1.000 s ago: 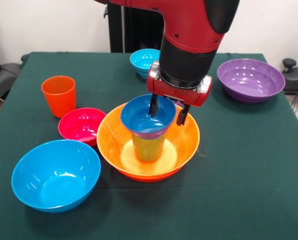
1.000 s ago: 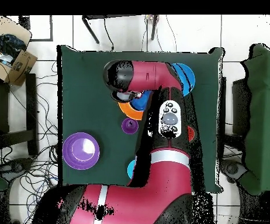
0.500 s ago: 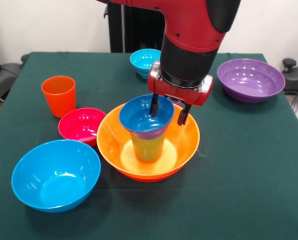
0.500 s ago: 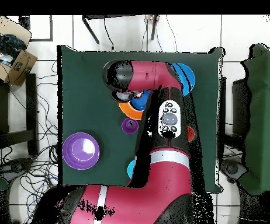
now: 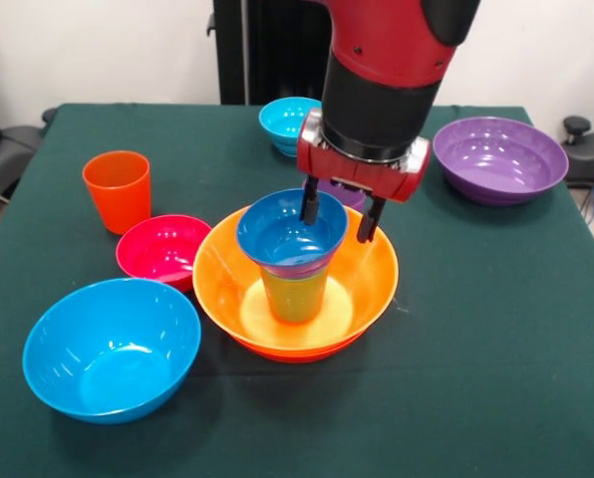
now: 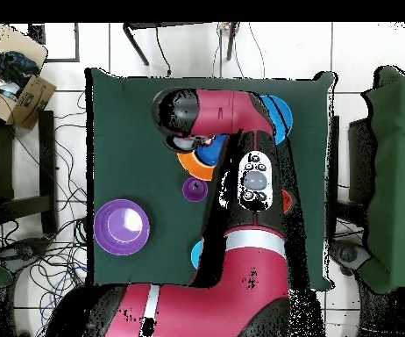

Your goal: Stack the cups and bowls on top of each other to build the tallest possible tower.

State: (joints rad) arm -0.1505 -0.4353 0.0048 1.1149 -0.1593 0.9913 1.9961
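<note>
In the front view the arm runs off the top edge and hides most of the purple cup. Overhead, it covers nearly all the yellow-orange bowl (a sliver shows), and the cyan bowl peeks half out.

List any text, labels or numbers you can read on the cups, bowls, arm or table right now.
None can be read.
Cups and bowls, such as the dark blue bowl and orange cup: plain, no markings.
Arm: no readable lettering; the button panel in the overhead view is too small to read.
Cardboard box: nothing legible.
</note>
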